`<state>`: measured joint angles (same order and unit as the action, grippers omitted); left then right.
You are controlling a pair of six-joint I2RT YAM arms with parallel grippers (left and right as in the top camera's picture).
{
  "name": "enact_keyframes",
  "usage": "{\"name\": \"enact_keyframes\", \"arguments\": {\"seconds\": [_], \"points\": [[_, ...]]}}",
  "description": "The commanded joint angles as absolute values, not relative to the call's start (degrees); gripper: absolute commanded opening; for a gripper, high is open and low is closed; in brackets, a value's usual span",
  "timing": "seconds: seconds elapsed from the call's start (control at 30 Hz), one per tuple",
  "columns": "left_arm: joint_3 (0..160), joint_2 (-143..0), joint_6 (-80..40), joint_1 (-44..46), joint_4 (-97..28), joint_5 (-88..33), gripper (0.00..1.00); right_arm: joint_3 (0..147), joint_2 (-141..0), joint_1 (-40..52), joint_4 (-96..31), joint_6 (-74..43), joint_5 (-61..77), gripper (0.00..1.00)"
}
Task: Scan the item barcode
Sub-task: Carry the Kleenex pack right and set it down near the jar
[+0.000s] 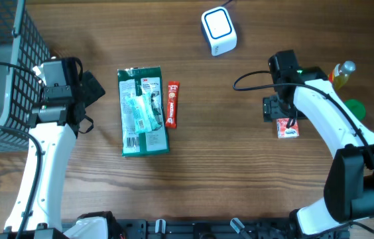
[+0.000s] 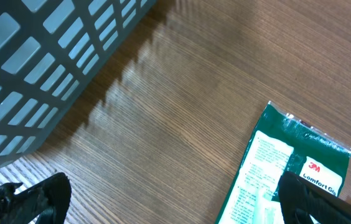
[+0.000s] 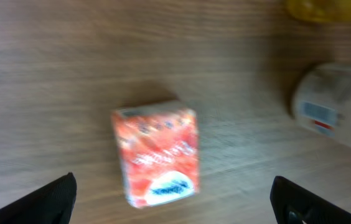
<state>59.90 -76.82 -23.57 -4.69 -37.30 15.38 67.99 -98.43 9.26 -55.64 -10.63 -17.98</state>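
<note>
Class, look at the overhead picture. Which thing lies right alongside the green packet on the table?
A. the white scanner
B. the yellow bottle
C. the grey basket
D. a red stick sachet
D: in the overhead view the red stick sachet lies lengthwise next to the green packet, while the other things sit well away from it.

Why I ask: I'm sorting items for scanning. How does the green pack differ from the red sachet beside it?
The green pack is much wider and longer than the red sachet, a narrow stick. The green pack shows a white printed panel; the red sachet has white lettering. Both lie flat on the table, lengthwise side by side.
</note>
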Motion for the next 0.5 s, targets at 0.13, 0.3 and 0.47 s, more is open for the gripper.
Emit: {"name": "enact_keyframes", "arguments": {"seconds": [0.13,0.3,0.47], "points": [[60.38,-76.55,-22.9,-5.04,-37.28,16.12,1.0,67.92,-98.67,9.43,-45.47,-14.09,20.34,1.0],[60.38,-76.55,-22.9,-5.04,-37.28,16.14,1.0,66.83,-98.72,12.53,-36.56,-24.99,31.99,0.76],[60.38,-76.55,-22.9,-5.04,-37.28,16.14,1.0,66.83,-98.91,22.63,-31.46,-31.38,22.46,0.55]]}}
